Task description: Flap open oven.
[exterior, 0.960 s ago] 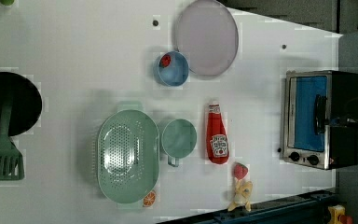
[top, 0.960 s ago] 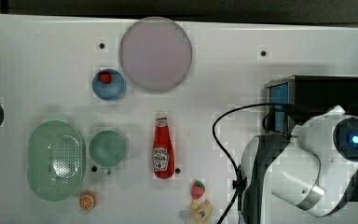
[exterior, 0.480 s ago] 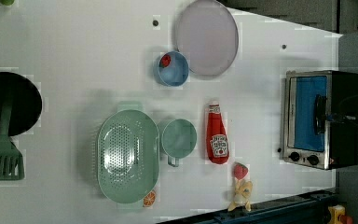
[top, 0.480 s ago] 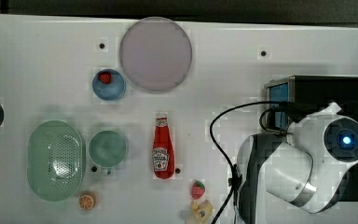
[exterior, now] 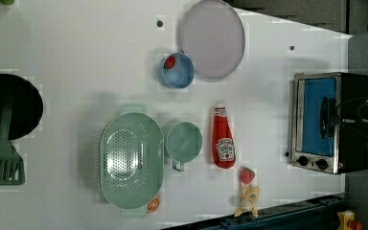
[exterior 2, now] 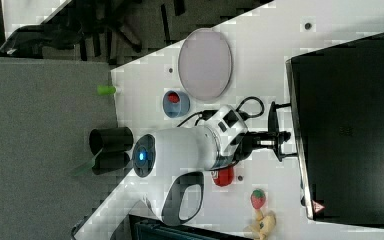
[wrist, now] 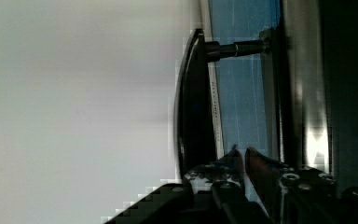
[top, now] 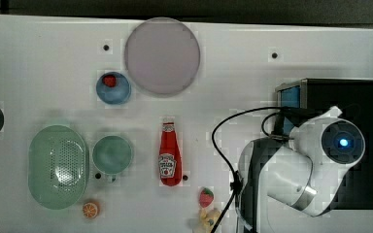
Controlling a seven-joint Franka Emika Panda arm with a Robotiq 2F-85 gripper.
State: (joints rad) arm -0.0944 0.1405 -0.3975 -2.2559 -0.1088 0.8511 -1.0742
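Observation:
The oven [top: 342,94] stands at the top view's right, with a black top and a strip of blue door glass [top: 290,97] showing. Seen in the left view, the oven [exterior: 352,153] has its blue glass door flat against the silver frame, and two knobs. My gripper [wrist: 241,157] is shut, its tips side by side in the gap between the black bar handle [wrist: 193,107] and the glass, holding nothing. From the right view, the gripper [exterior 2: 281,136] reaches the handle at the oven's [exterior 2: 350,125] front. My white arm [top: 311,160] covers part of the oven.
On the white table lie a ketchup bottle [top: 168,154], a purple plate [top: 161,56], a blue bowl [top: 113,88], a green cup [top: 112,154], a green colander [top: 57,166] and a toy strawberry [top: 205,197]. A black cable [top: 223,131] loops beside the arm.
The arm's wrist has drifted a little toward the top view's left. The oven door sits as before.

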